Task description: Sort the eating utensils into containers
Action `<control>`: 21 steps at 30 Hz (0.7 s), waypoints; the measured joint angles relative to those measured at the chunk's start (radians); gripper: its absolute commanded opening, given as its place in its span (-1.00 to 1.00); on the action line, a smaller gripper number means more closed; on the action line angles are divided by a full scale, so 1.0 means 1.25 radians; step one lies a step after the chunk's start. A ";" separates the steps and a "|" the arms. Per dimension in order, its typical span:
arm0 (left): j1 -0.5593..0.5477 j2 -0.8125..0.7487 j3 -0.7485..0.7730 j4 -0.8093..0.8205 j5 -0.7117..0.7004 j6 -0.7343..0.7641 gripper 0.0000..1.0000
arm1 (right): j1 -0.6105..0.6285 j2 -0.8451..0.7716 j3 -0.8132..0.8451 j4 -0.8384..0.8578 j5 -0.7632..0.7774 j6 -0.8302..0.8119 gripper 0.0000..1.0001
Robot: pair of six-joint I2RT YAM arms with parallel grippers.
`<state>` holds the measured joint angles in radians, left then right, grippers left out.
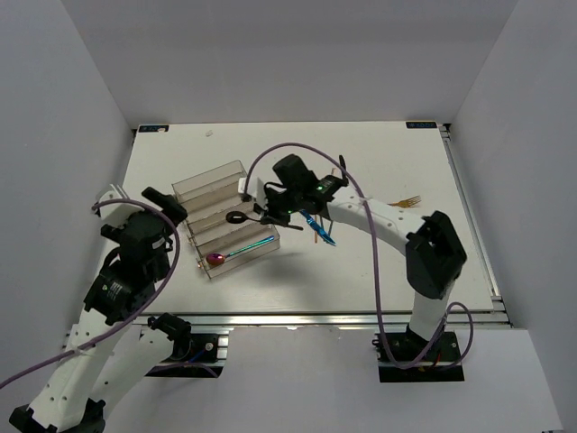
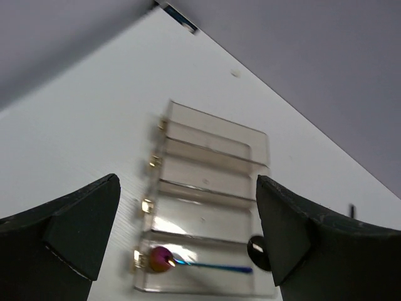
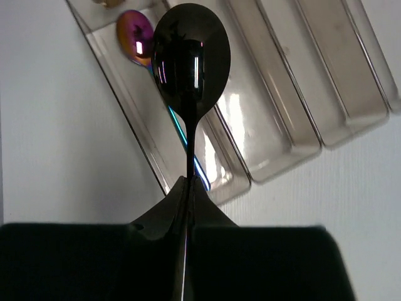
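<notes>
Okay: right gripper (image 3: 188,191) clenched on black spoon (image 3: 190,56), bowl over clear tray (image 3: 276,119); iridescent spoon (image 3: 134,34) lies in end compartment; left gripper (image 2: 187,226) spread, empty.

claw (image 3: 190,191) grips black spoon (image 3: 190,56) above clear tray (image 3: 294,125) holding iridescent spoon (image 3: 135,34).

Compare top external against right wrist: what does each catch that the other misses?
Only top external: the left tool beside the tray, plus a gold fork and a blue utensil loose on the table. Only right wrist: a close-up of the right tool shut on the handle of the black spoon, bowl out front. Both: the clear tray, the black spoon held over it, and the iridescent spoon lying in its end compartment.
</notes>
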<state>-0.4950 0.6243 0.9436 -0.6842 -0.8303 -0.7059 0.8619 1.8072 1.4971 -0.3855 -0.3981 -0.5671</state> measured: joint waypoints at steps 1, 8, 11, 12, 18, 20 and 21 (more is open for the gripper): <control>0.000 -0.011 -0.005 -0.014 -0.044 0.008 0.96 | 0.014 0.023 0.025 -0.013 -0.009 -0.027 -1.00; 0.000 -0.126 -0.096 -0.024 -0.150 0.059 0.96 | 0.097 0.175 0.192 -0.086 -0.066 -0.203 -1.00; 0.000 -0.132 -0.098 -0.018 -0.158 0.075 0.96 | 0.108 0.228 0.250 -0.130 -0.086 -0.267 -1.00; 0.000 -0.131 -0.098 -0.017 -0.159 0.079 0.96 | 0.108 0.242 0.263 -0.141 -0.091 -0.284 -1.00; 0.000 -0.109 -0.101 -0.008 -0.157 0.100 0.96 | 0.101 0.276 0.272 -0.175 -0.106 -0.349 -1.00; 0.000 -0.101 -0.103 -0.004 -0.152 0.106 0.96 | 0.099 0.276 0.271 -0.175 -0.106 -0.356 -1.00; 0.000 -0.098 -0.105 -0.002 -0.149 0.108 0.96 | 0.099 0.276 0.271 -0.175 -0.104 -0.361 -0.82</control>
<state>-0.4946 0.5022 0.8127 -0.6865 -1.0164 -0.5709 0.9859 2.1529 1.8359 -0.6037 -0.5282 -1.0180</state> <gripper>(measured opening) 0.981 0.009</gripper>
